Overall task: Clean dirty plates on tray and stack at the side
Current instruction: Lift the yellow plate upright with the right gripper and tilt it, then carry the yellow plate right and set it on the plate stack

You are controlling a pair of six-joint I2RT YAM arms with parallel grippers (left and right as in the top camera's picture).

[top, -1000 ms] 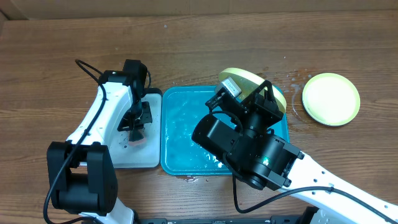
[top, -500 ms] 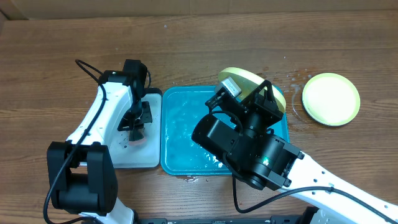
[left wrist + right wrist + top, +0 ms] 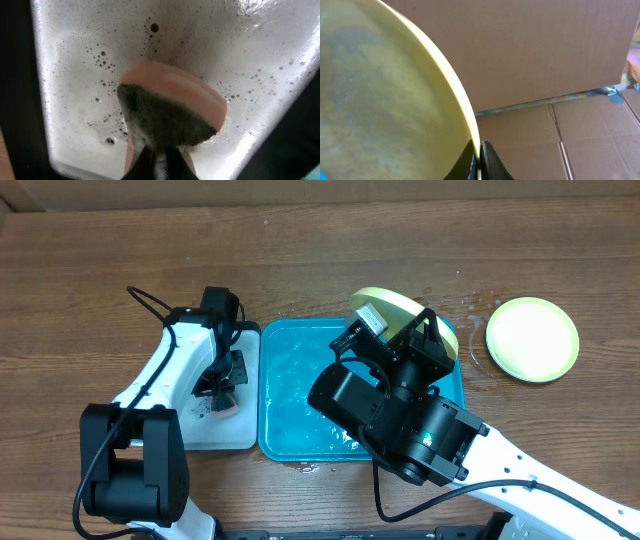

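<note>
Bright, even overhead light keeps the wooden bench [image 3: 100, 270] sharp and its shadows soft. The wet teal tray [image 3: 290, 380] glints white near its 6 o'clock edge. The left wrist view is dim, black at 3 and 9 o'clock, with glare on the white tray [image 3: 250, 75] at 1 o'clock; the sponge [image 3: 170, 110] and left fingers [image 3: 142, 162] look soft. At the right wrist, the yellow-green plate [image 3: 380, 100] and dark right fingers [image 3: 492, 160] blur; the cardboard boxes [image 3: 545, 50] are sharper.
</note>
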